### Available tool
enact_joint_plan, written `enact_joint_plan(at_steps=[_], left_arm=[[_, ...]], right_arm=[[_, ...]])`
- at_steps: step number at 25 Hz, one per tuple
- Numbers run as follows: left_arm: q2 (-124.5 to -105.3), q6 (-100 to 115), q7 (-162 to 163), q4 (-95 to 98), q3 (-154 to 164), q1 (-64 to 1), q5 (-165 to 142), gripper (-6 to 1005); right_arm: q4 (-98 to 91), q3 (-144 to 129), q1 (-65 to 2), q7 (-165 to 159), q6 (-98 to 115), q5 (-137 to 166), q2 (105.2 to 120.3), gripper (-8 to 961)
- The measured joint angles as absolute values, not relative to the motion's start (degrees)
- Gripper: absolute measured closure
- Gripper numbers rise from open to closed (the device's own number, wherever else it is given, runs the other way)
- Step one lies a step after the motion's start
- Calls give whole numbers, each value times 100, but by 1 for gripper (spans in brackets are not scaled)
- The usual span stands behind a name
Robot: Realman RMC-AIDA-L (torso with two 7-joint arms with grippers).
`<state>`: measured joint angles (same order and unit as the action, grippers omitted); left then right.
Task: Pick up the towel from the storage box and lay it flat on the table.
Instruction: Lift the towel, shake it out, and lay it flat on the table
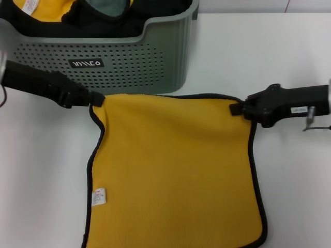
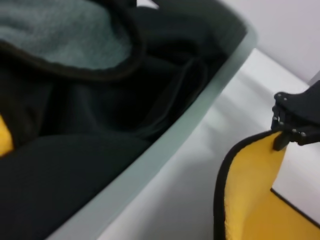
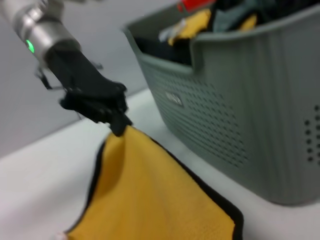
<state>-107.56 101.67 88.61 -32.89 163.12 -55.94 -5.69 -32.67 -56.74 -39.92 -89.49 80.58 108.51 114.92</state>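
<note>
Because the towel (image 1: 176, 170) is thin, soft and limp, it will sag and crease wherever it is unsupported, so its black-trimmed corners are the sensible holds. Its near part lies yellow side up on the tabletop (image 1: 41, 181), the far edge held up and stretched between both hands, white tag (image 1: 99, 197) on the edge below the left one. The left hand (image 1: 97, 98) is pinching one far corner; the right hand (image 1: 236, 109) is pinching the other. It looks light and unlikely to slip from a pinch. Just beyond both hands stands the box (image 1: 129, 62), holding other cloths (image 1: 111, 10).
</note>
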Motion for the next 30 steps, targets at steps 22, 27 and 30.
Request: enact_joint_plan(at_steps=[22,27,30], left_arm=[[-10976,9450,8877,-3260,16313,-5789,-861,948],[-10993,9430,8865,-3243,16312,-5783,-901,946],[-11006,9417,8867,-3247,16312,-5783,-909,945]], right_arm=[[-3111,-6165,-4388,-8981,6957,10911,11540,924],[-3192,-6170,-4332,-8896,6876,10865,11549,902],[-3265,-6170,-4312,-8867,6699,10865,11571,890]])
